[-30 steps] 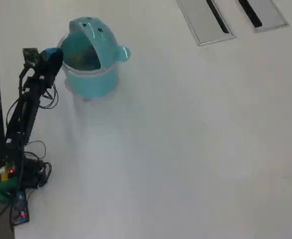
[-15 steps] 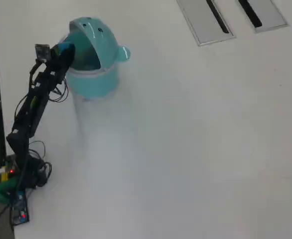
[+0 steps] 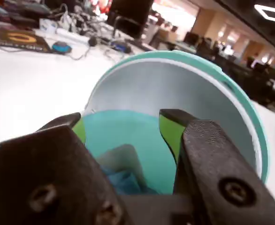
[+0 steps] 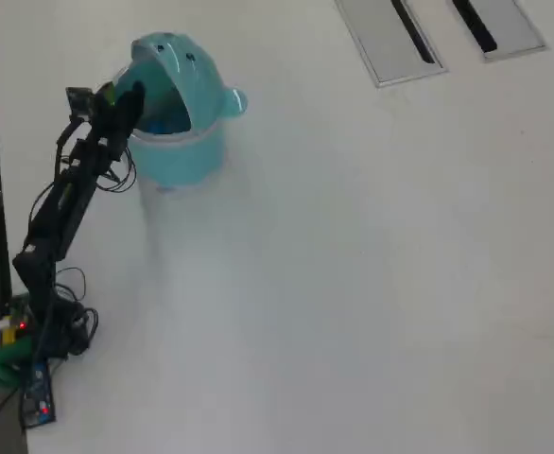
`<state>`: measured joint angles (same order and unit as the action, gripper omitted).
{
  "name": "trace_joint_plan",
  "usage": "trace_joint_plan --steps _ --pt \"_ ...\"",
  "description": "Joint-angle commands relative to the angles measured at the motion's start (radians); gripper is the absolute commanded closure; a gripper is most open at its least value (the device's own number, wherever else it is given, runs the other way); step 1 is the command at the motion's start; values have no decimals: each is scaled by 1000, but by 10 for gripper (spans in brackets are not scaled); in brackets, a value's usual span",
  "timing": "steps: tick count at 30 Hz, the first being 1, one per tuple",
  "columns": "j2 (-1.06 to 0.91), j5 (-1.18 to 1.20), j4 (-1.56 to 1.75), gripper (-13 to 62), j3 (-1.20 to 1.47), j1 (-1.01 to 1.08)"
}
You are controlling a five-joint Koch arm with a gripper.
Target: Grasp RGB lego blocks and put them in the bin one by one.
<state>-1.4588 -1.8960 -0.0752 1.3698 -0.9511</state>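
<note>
The light-teal bin (image 4: 178, 156) stands at the upper left of the white table in the overhead view. Its domed lid (image 3: 175, 86) is swung back, so the mouth is open. My gripper (image 3: 123, 119) hangs at the bin's mouth, jaws apart, with nothing between them; it also shows in the overhead view (image 4: 130, 99). Yellow-green pads (image 3: 169, 131) line the inner faces of the fingers. A blue thing (image 3: 123, 180), seemingly the blue lego block, lies inside the bin below the jaws. The red and yellow-green blocks are out of view.
Two flat grey slotted panels (image 4: 390, 38) (image 4: 499, 28) are set into the table at the top right. The arm's base with cables (image 4: 31, 350) sits at the lower left by the table edge. Cluttered cables and gear (image 3: 62, 47) lie far behind the bin.
</note>
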Motion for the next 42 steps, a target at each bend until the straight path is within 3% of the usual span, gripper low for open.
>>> trace_joint_plan --steps 1,17,42 --pt "-69 -11 77 201 -15 12" --pt "-380 11 110 200 316 63" --pt "-807 485 241 164 730 210"
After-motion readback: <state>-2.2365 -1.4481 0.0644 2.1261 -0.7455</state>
